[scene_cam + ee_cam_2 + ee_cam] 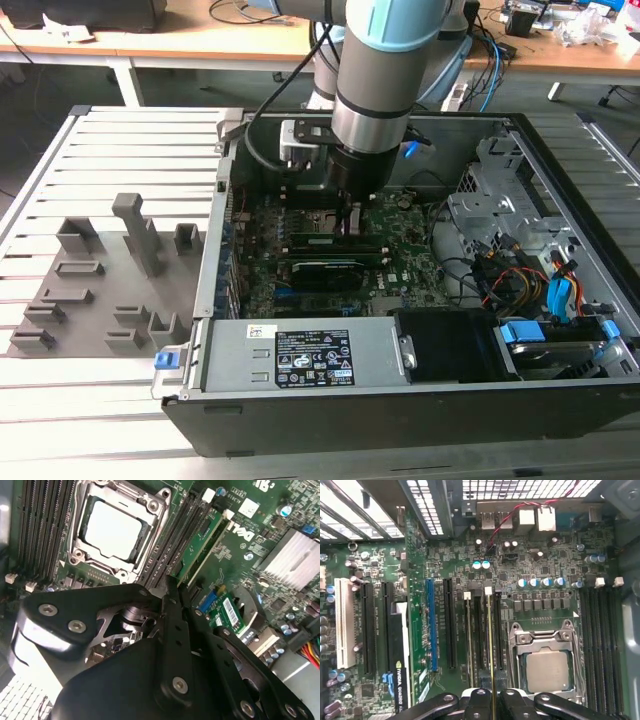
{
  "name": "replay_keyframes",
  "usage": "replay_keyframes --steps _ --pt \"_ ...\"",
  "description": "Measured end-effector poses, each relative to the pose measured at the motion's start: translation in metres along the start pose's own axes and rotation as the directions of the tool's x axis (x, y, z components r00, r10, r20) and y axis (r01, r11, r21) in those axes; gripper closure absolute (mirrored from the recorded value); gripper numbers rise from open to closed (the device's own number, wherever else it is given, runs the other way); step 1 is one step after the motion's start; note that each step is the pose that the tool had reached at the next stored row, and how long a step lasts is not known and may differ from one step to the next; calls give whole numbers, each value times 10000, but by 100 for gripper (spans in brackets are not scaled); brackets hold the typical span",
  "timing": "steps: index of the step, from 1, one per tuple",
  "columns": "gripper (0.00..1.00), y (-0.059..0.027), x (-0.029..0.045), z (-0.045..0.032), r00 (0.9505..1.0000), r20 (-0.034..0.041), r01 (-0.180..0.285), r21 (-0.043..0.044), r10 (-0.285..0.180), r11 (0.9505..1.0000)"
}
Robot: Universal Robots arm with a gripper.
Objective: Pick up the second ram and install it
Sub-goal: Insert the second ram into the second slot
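Note:
In the exterior view my gripper (350,218) reaches down into the open computer case (560,160), over the memory slots of the green motherboard (400,260). In the first wrist view the second ram (490,640) is a thin green stick seen edge-on. It is held upright just above a slot beside the processor socket (547,667). My gripper (492,700) is shut near its middle. In the second wrist view the black fingers (167,630) meet at the gripper tip (173,587), on the middle part of the second ram (199,540).
Another stick (468,640) sits in a neighbouring slot, close to the held one. A black expansion card (397,655) lies beyond it. The power supply (300,355), drive cage and cables (520,270) crowd the case. A grey parts fixture (100,290) stands outside, at the exterior view's left.

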State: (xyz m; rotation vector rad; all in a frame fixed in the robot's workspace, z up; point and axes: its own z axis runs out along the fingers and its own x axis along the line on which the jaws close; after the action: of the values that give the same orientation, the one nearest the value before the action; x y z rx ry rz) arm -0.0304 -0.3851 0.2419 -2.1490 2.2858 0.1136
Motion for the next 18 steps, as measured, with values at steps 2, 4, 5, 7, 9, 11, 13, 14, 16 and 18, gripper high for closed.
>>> replay_keyframes --steps 2,4,5,7,9,11,13,14,16,18 --pt "86 -1 1 26 10000 39 1 -2 -1 10000" --pt "86 -3 3 58 10000 40 2 -2 -2 10000" --pt "86 -3 3 74 10000 40 3 -2 -3 10000" --pt "86 -1 3 92 10000 39 16 -3 -16 10000" --pt "86 0 -7 105 10000 37 61 -5 -61 10000" --pt "86 0 -13 110 10000 37 90 -6 -90 10000" --pt "86 5 -13 113 9999 33 95 -8 -95 10000" --pt "86 12 -13 121 9999 36 97 -6 -97 10000" --pt "86 11 -11 142 9999 33 98 -8 -98 10000" --pt "86 9 -10 154 9999 25 97 -9 -97 10000"
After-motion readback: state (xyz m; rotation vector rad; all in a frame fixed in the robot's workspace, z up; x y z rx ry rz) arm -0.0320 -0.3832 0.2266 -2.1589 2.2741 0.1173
